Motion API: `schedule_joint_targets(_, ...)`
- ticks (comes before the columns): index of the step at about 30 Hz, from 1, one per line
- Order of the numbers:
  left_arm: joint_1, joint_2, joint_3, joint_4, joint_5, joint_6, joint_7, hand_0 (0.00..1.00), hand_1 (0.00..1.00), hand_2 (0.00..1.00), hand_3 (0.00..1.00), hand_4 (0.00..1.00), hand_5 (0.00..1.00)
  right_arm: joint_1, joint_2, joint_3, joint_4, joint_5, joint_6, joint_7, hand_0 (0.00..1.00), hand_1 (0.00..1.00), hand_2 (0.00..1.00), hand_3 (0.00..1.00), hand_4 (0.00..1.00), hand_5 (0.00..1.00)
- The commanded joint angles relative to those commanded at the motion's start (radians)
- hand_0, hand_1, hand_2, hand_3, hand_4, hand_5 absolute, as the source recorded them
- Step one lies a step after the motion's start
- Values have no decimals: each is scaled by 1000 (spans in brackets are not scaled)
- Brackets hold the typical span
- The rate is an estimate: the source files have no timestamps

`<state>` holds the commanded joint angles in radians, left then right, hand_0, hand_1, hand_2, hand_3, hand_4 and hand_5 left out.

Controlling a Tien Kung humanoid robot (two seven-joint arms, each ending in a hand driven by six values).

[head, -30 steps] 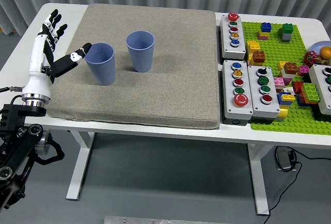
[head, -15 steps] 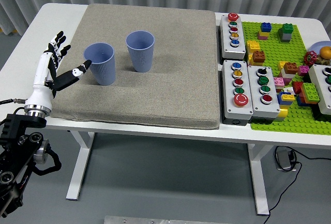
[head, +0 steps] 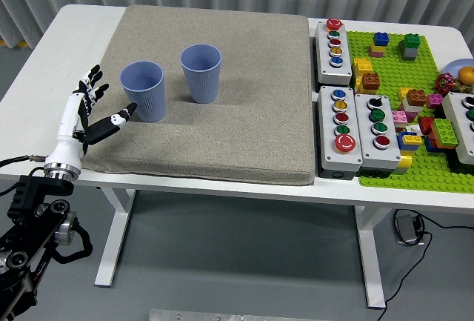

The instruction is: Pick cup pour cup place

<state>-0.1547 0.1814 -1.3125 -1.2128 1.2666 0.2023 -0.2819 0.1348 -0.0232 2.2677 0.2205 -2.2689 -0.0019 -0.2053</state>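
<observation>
Across the white table [head: 222, 187] a grey mat [head: 207, 113] covers most of the top, and both task items stand upright on it toward ten o'clock: two blue ribbed cups, the left cup [head: 144, 91] and the right cup [head: 201, 73], near each other but apart, their mouths open; nothing shows inside either. At three o'clock a green building-block plate [head: 385, 169] carries scattered coloured bricks [head: 411, 98], with three grey button boxes [head: 337, 128] standing between it and the mat. At nine o'clock the left hand [head: 87, 110] hovers by the mat's left edge, fingers spread and holding nothing, its thumb tip just beside the left cup's base; whether they touch is unclear.
</observation>
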Motion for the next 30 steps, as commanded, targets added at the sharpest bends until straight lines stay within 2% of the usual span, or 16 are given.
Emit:
schedule_joint_targets(7, -39, -7, 17, 80, -6, -6, -1, 902, 897, 998, 998, 873, 171, 4, 1, -5, 0, 0, -2, -1, 690, 654, 595, 581, 2, 193)
schedule_joint_targets(11, -55, -9, 28, 107, -10, -5, -2, 902, 896, 998, 998, 871, 171, 5, 1, -7, 0, 0, -2, -3, 690, 654, 595, 581, 2, 192)
schedule_joint_targets(30, -129, -11, 57, 171, -10, -24, 3, 901, 894, 998, 998, 872, 184, 10, 0, -7, 0, 0, -3, -4, 690, 654, 595, 581, 2, 188)
